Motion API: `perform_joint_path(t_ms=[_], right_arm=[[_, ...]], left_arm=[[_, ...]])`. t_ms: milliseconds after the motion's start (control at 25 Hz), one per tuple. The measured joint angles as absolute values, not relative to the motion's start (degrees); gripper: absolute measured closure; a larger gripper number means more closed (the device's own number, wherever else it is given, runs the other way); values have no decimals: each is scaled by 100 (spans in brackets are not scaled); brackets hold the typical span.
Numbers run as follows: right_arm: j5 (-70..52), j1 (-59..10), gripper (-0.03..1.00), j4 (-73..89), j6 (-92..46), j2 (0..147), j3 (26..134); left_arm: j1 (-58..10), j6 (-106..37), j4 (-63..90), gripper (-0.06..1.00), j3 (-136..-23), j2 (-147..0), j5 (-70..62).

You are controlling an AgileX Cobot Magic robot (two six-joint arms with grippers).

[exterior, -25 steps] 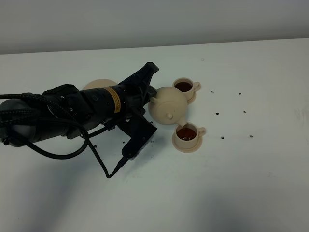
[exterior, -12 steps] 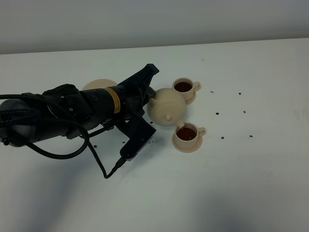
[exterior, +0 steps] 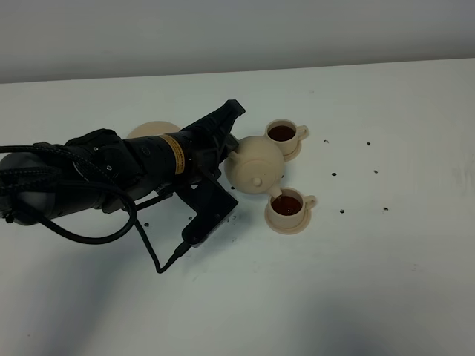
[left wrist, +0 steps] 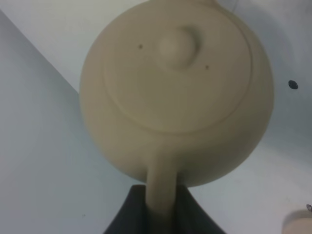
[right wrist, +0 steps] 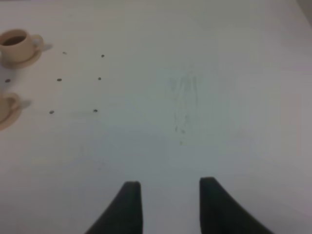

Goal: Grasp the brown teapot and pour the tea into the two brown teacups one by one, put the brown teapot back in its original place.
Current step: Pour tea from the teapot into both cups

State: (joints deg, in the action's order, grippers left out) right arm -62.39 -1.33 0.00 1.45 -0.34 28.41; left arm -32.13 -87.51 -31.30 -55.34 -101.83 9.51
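Exterior high view
- Teapot: the brown teapot [exterior: 255, 165] is held aloft and tipped, spout low over the near teacup [exterior: 288, 205]; the far teacup [exterior: 283, 133] lies just beyond it.
- Cups: dark tea is seen in both cups, each on its small saucer.
- Left gripper [exterior: 228, 144]: clamped at the teapot's handle side; the jaws themselves are masked by the arm.
- Original place: the wide saucer [exterior: 151, 130] is seen partly, behind the left arm, well apart from the cups.
- Risk: the near cup looks close to full; overflow onto its saucer is judged likely if the tilt is held.
- Risk: the spout sits just above the cup rim; a low swing back could knock the cup over.

Left wrist view
- Grip: the loop handle [left wrist: 161, 187] is pinched between the closed dark jaws, with the pot's belly and lid knob [left wrist: 177, 48] filling the view.
- Risk: the lid is not held by anything; it could slide off under a steep tilt.
- Risk: the hold is narrow, on the handle only; the pot could pivot in the jaws.

Right wrist view
- Right gripper [right wrist: 166, 204]: jaws parted, nothing between them, over bare table [right wrist: 195, 87].
- Cups: both are seen at the frame edge, well apart from this gripper.
- Risk: none is judged from this arm while it is kept away.
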Motion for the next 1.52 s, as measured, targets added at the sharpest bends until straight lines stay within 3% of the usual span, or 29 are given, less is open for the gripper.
perform_joint_path(t_ms=[1520], right_arm=[[-6239,-133,66,0,147,-34,2841]], left_arm=[[-3213,-9149,-3130,86,-5557,-10183,1072]])
